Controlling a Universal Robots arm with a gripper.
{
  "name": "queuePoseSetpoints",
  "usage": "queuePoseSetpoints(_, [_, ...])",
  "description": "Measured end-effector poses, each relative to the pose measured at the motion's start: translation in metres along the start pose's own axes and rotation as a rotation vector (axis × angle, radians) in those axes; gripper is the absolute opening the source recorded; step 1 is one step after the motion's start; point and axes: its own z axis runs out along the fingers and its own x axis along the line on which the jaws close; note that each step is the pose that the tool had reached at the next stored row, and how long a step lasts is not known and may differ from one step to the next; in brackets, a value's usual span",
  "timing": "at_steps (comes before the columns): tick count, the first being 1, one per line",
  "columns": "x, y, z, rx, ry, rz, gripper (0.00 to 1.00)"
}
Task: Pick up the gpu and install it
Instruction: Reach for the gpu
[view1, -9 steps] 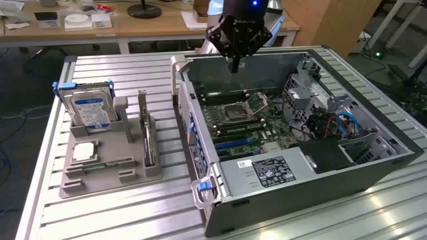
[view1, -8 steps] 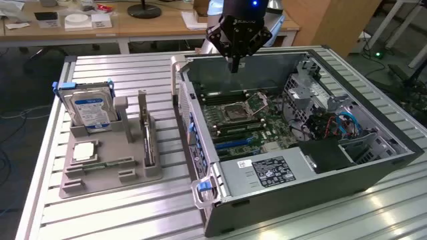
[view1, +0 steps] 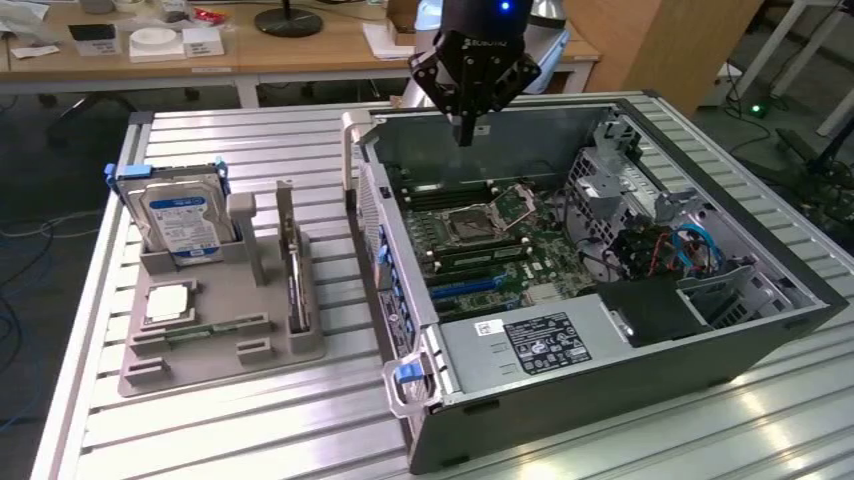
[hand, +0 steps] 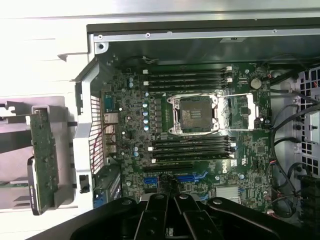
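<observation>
My gripper (view1: 465, 133) hangs at the upper middle of the exterior view. Its jaws are drawn together to a single point with nothing between them, above the far wall of the open computer case (view1: 641, 365). The gpu (view1: 294, 270) is well apart from it on the exterior view's left, standing upright and edge-on in a slot of the grey holder tray (view1: 220, 360). It is near the hard drive (view1: 180, 222) with its blue-and-white label. A pale square chip (view1: 168, 300) and a narrow memory stick (view1: 200, 329) lie flat on the tray, nearer the camera. Everything rests on a table (view1: 267, 440) of ribbed metal slats. Behind it at the upper left is a wooden desk (view1: 307, 55) with a black lamp base (view1: 287, 20), and at the upper right a wooden panel (view1: 667, 45). The case's tall side wall stands between the tray and the motherboard (view1: 487, 245). Toward the lower right I see the power supply (view1: 534, 345) and blue cables (view1: 694, 250). The wrist view looks straight down past my dark fingers (hand: 152, 220) onto the motherboard. It shows the open processor socket (hand: 192, 114), rows of black memory slots (hand: 187, 79) on either side, and beyond the case wall the gpu (hand: 44, 155) from above.
</observation>
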Motion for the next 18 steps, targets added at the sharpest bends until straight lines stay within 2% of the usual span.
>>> queuePoseSetpoints(18, [0.025, -0.0019, -0.0006, -0.0001, 0.0, 0.0, 0.11])
